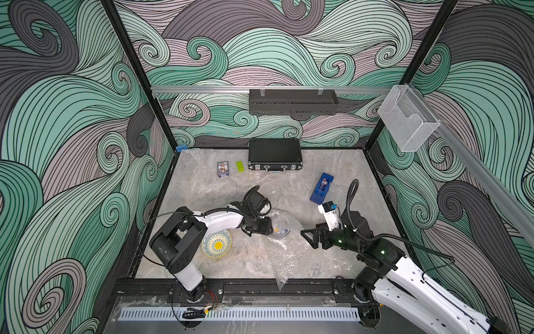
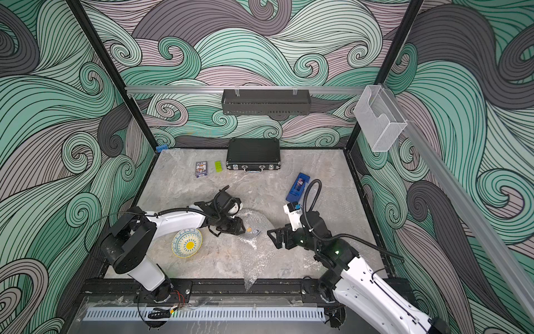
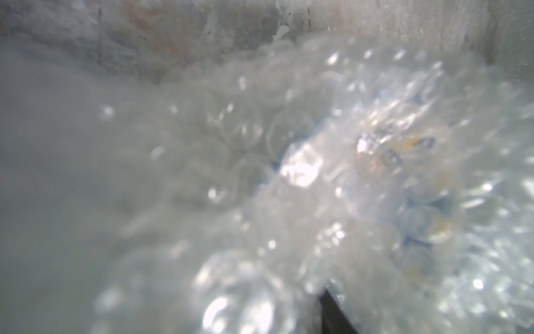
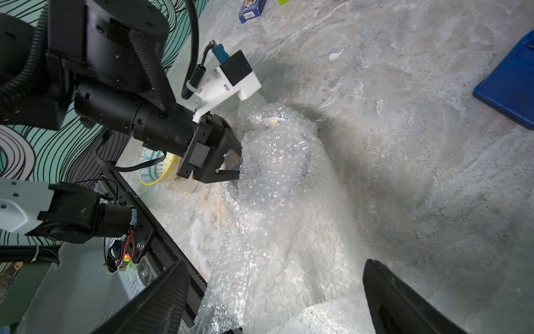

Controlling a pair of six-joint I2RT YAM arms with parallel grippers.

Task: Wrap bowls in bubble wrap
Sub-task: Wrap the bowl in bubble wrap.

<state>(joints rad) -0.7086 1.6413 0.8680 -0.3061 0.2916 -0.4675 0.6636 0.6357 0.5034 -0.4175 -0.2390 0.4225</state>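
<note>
Both top views are bright, evenly lit from above and sharp, with mild wide-angle stretch at the edges. The left wrist view is badly blurred: bubble wrap fills it, speckled with white glare. The right wrist view is crisp (softer at its near edge), and there the wrap throws a soft shadow on the desk.

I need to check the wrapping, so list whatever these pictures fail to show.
- Dark bowl: in both top views bubble wrap covers it; only blue and yellow flecks show.
- Left wrist view: all blurred, wrap against the lens.
- Left gripper: in the right wrist view wrap hides what its jaws pinch, if anything.
- Cream bowl: in both top views the left arm covers part of its rim.
</note>
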